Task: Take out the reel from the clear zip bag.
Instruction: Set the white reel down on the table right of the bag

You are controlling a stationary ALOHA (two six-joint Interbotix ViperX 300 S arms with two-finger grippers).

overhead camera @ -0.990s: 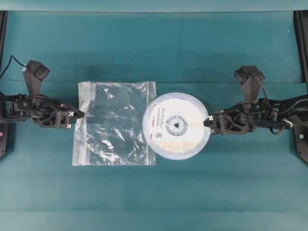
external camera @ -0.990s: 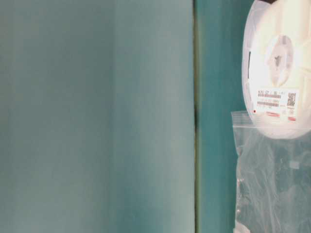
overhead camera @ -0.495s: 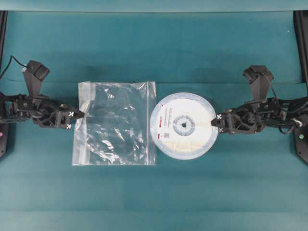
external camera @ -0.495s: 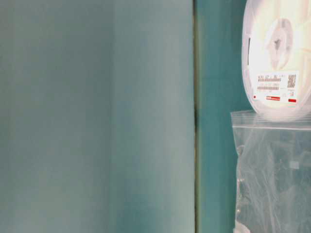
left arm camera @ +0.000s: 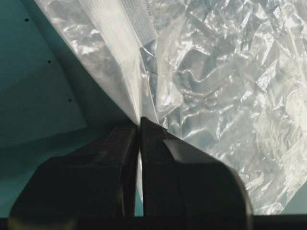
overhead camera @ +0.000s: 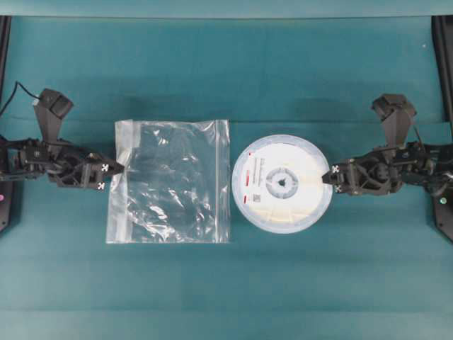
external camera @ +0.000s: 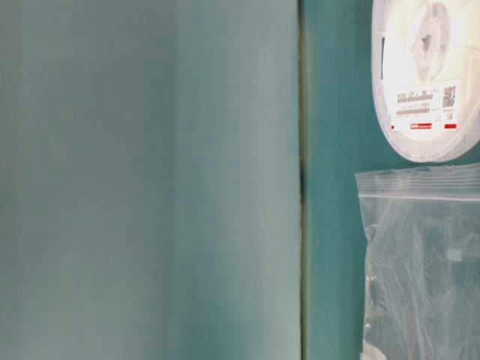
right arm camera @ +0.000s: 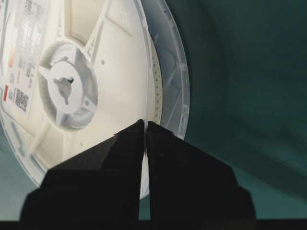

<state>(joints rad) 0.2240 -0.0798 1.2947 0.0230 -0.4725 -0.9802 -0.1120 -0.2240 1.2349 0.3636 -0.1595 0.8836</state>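
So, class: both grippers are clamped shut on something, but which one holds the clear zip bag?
The left gripper: it pinches the clear zip bag at the edge opposite its zip, whereas the right gripper clamps the reel rim.

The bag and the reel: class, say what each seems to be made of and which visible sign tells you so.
The bag: thin clear plastic film, glossy; it crinkles, glints, and the green surface shows through. The reel: seemingly rigid moulded plastic, white with a translucent rim and a paper-like printed label.
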